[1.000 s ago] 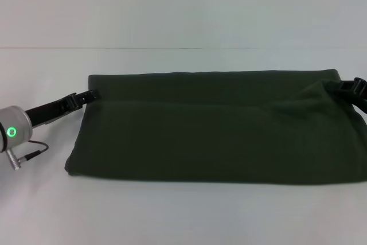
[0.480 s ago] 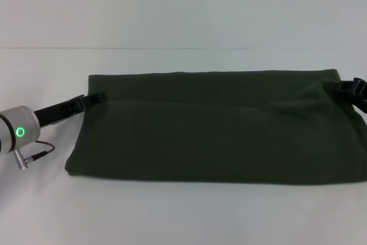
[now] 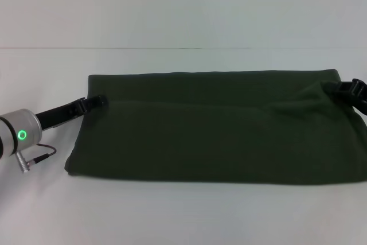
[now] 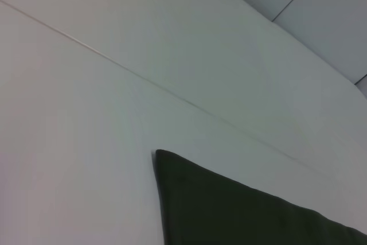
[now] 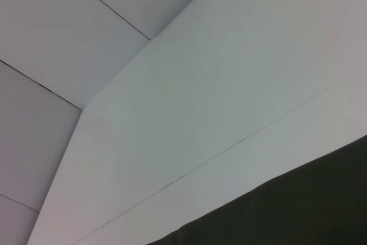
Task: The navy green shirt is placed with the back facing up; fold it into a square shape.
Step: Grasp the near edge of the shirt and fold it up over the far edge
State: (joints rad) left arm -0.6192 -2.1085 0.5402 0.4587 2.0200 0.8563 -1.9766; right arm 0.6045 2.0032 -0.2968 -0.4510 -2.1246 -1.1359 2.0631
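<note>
The navy green shirt lies folded; left tool and right tool at its ends, grip unclear.

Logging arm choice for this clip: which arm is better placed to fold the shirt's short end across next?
Probably either; slightly the left. The left gripper sits at the navy green shirt's far left corner, fully in view. The right gripper mirrors it at the far right corner, partly out of frame.

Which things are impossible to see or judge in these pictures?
- Left gripper: head view, its tips lie dark against the shirt, so open or shut is unclear.
- Right gripper: head view, cut by the picture's edge.
- Both wrist views: no fingers, only shirt and table.
- Shirt's underside: hidden.
</note>
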